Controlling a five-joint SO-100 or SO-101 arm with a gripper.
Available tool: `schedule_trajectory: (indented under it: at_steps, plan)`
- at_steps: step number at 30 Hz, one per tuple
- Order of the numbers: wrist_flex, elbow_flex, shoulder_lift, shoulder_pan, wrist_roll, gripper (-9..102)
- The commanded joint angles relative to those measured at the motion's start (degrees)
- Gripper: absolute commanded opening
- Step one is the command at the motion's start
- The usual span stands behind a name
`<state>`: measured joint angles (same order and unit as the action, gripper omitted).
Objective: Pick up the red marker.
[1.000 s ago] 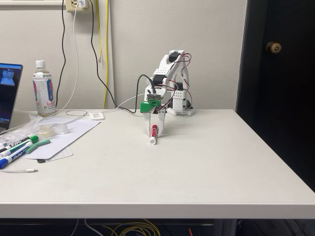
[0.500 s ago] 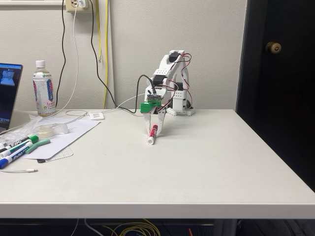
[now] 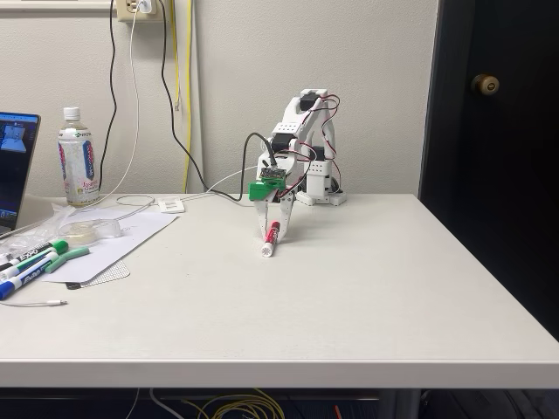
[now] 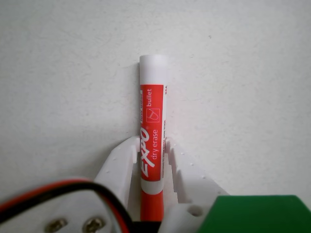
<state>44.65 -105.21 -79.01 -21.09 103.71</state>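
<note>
The red marker (image 4: 153, 126) has a white barrel, a red label and a red cap. In the wrist view it runs straight up the picture between my two white fingers (image 4: 121, 167), which press against its sides. My gripper (image 4: 151, 148) is shut on it. In the fixed view the gripper (image 3: 272, 234) points down near the table's middle, and the red marker (image 3: 270, 241) lies flat on the table between its fingers, its white end toward the camera.
At the left edge of the fixed view lie green-capped and blue-capped markers (image 3: 35, 259) on a sheet of paper, with a plastic bottle (image 3: 77, 161) and a laptop behind. Cables hang down the wall. A dark door (image 3: 493, 131) stands at right.
The white end of the marker in the gripper has swung slightly to the left. The arm has barely moved.
</note>
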Motion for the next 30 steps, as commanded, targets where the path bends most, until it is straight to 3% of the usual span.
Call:
schedule_trajectory:
  at_steps: [1, 5, 12, 16, 30]
  plan:
    - [1.7, 0.6, -3.0, 0.1, -1.8, 8]
    - [4.4, 0.6, -7.7, 2.0, -5.0, 8]
    - [7.9, 3.1, -16.5, 7.0, -19.2, 8]
    - [14.2, 11.0, -18.5, 9.1, -28.2, 8]
    - [8.3, 11.4, -38.3, 16.0, -65.4, 7]
